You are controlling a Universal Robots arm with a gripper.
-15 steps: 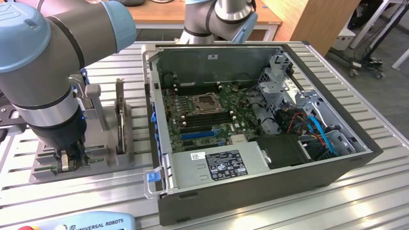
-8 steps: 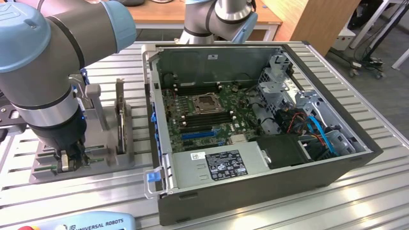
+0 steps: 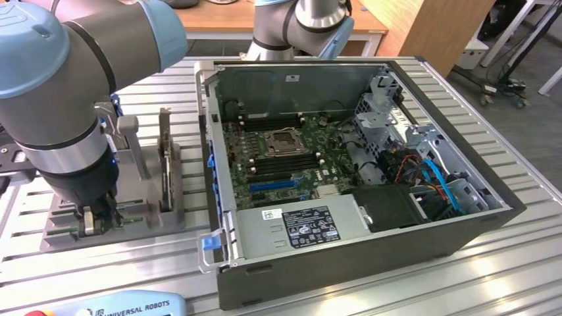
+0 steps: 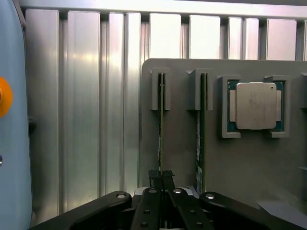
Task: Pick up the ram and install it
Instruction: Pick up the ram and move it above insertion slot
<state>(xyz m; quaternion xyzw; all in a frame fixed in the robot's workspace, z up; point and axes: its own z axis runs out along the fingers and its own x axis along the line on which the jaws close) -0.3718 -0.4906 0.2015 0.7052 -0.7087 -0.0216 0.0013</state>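
- My jaws are shut on the ram. They pinch the middle of the thin green stick.
- The ram stands on its edge in a slot of the grey holder. The holder lies on the metal surface, at the exterior view's left of the computer box.
- So I think the job has only just begun. The grab looks done. The ram is not lifted out yet, and it is not in the computer.
- The board inside the box is open to the top, with its lid off. I cannot tell from here which slot the ram belongs in.
- A second stick stands in the slot just beside mine. It is close, so there is little room on that side.
- A square silver chip sits in its own pocket past the second stick, apart from my jaws.
- The two little posts at the far end of the slot hug the ram on both sides. It can only go straight up and out, I think.
- On the other side of the ram the holder ends, and then there is bare surface. That side has more room.
- In the exterior view my arm hangs low over the holder. A tall flat part stands up just beside it.
- The box has high walls all around the board. The way in is from above.
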